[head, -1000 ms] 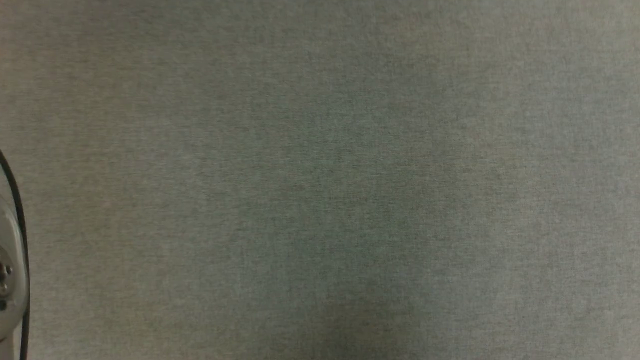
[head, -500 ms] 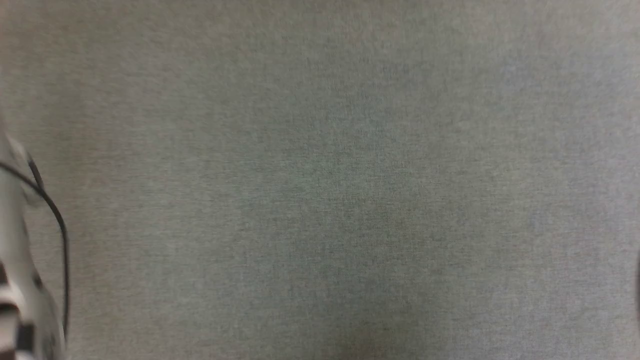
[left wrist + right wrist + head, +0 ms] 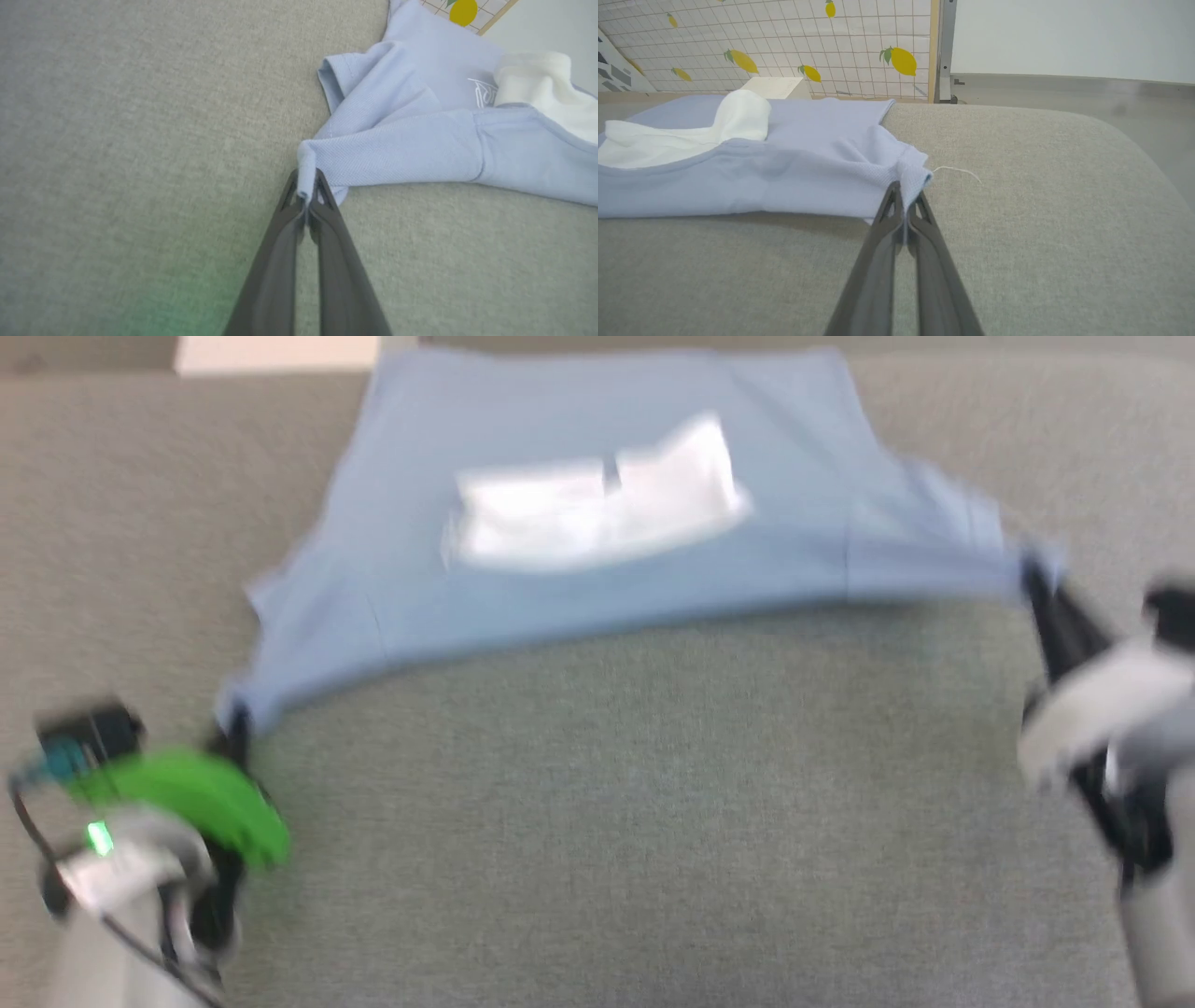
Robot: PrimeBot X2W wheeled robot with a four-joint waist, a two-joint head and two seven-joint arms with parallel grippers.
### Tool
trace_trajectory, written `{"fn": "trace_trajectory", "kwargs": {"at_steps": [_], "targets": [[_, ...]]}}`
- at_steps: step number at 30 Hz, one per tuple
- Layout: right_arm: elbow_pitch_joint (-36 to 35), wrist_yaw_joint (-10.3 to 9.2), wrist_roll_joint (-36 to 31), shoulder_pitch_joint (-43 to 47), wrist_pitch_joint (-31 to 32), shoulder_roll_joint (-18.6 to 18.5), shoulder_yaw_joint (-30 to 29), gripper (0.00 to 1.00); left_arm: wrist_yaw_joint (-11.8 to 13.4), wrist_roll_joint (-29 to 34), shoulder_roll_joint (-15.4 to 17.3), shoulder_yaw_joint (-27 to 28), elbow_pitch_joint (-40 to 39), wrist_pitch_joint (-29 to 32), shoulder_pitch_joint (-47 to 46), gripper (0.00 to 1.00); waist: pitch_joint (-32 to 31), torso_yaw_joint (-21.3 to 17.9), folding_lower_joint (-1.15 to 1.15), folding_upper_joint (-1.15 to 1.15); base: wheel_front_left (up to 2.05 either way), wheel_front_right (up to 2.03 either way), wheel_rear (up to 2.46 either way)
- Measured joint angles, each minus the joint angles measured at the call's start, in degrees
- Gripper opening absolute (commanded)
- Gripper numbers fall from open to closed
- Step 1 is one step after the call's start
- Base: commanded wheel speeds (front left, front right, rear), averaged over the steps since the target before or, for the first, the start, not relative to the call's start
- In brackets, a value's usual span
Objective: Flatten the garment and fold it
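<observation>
Holding the garment (image 3: pixel 597 448) by two corners. We note the left gripper (image 3: pixel 306 198), at the centre of the left wrist frame, is pinched fully together on a rolled tip of blue cloth. The right gripper (image 3: pixel 906 207) is likewise clamped tight on a corner at the centre of the right wrist frame.

In the head frame, which is blurred, the garment lies across the upper half on the grey fabric surface (image 3: pixel 597 821). Its long axis runs left to right. The near edge is stretched between the two grippers and slopes from lower left up to the right. The body extends away toward the top edge.

We see the white section (image 3: pixel 588 513) lying on the blue, near the upper middle. In the left wrist frame a pale outlined logo (image 3: pixel 483 93) sits at upper right, just beside the white.

A loose white thread (image 3: pixel 957 171) trails from the right-hand corner onto the surface. A lemon-patterned grid panel (image 3: pixel 784 42) stands behind, at upper left of the right wrist frame.
</observation>
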Motion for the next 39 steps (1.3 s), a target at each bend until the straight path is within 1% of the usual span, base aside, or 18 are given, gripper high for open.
{"fn": "trace_trajectory", "kwargs": {"at_steps": [4, 11, 14, 17, 19, 24, 30, 33, 34, 35, 36, 39], "targets": [[-6.8, 0.00, -0.3, 10.4, 3.0, 3.6, -4.3, 0.00, 1.4, -2.3, -2.5, 0.4, -4.7, 2.4, 9.1, 0.00, -4.0, 0.6, 0.00, 0.00, 0.00, 0.00, 0.00], [-17.3, 0.00, -3.6, 23.5, 13.4, 10.4, -11.2, 0.00, 5.1, -2.7, -5.2, 0.5, -10.8, 4.4, 19.4, 0.00, -9.2, 1.5, 0.00, 0.00, 0.00, 0.00, 0.00], [-20.2, 0.00, -4.9, 28.3, 18.9, 12.1, -14.4, 0.00, 6.6, -2.7, -6.0, 0.8, -12.7, 4.7, 22.8, 0.00, -10.8, 1.9, 0.00, 0.00, 0.00, 0.00, 0.00], [-22.0, 0.00, -4.4, 32.3, 23.7, 12.9, -16.5, 0.00, 8.3, -2.7, -6.4, 1.2, -14.0, 6.0, 26.4, 0.00, -12.1, 2.1, 0.00, 0.00, 0.00, 0.00, 0.00], [-22.0, 0.00, -2.7, 34.5, 25.9, 13.0, -17.4, 0.00, 9.7, -2.6, -6.5, 1.5, -15.2, 6.8, 29.1, 0.00, -12.8, 2.1, 0.00, 0.00, 0.00, 0.00, 0.00], [-18.9, 0.00, 0.1, 37.4, 27.4, 13.1, -18.4, 0.00, 11.8, -2.6, -7.0, 2.2, -17.9, 8.2, 34.1, 0.00, -13.5, 1.9, 0.00, 0.00, 0.00, 0.00, 0.00], [-13.7, 0.00, 1.5, 38.0, 28.0, 13.1, -18.0, 0.00, 12.2, -2.7, -7.5, 2.0, -18.8, 8.0, 35.4, 0.00, -13.4, 2.4, 0.00, 0.00, 0.00, 0.00, 0.00], [-10.6, 0.00, 1.9, 37.8, 26.6, 13.1, -17.4, 0.00, 11.6, -2.8, -7.9, 1.5, -18.3, 7.1, 35.1, 0.00, -13.3, 2.7, 0.00, 0.00, 0.00, 0.00, 0.00], [-9.6, 0.00, 2.5, 37.7, 24.7, 13.0, -17.3, 0.22, 11.2, -3.3, -8.1, 1.4, -18.2, 6.5, 35.0, 0.00, -13.2, 2.9, 0.00, 0.00, 0.00, 0.00, 0.00], [-9.2, 0.00, 2.6, 37.7, 23.8, 13.0, -17.1, 0.62, 11.0, -3.4, -8.2, 1.4, -18.1, 6.1, 34.8, 0.00, -13.2, 3.0, 0.00, 0.00, 0.00, 0.00, 0.00], [-9.0, 0.00, 2.7, 37.7, 23.0, 13.0, -16.9, 1.00, 10.8, -3.5, -8.2, 1.3, -18.0, 6.0, 34.7, 0.00, -13.2, 3.1, 0.00, 0.00, 0.00, 0.00, 0.00], [-9.7, 0.00, 2.7, 37.5, 20.8, 13.0, -16.5, 1.00, 9.8, -3.7, -8.2, 1.1, -18.0, 5.3, 34.3, 0.00, -13.1, 3.4, 0.00, 0.00, 0.00, 0.00, 0.00]]}}
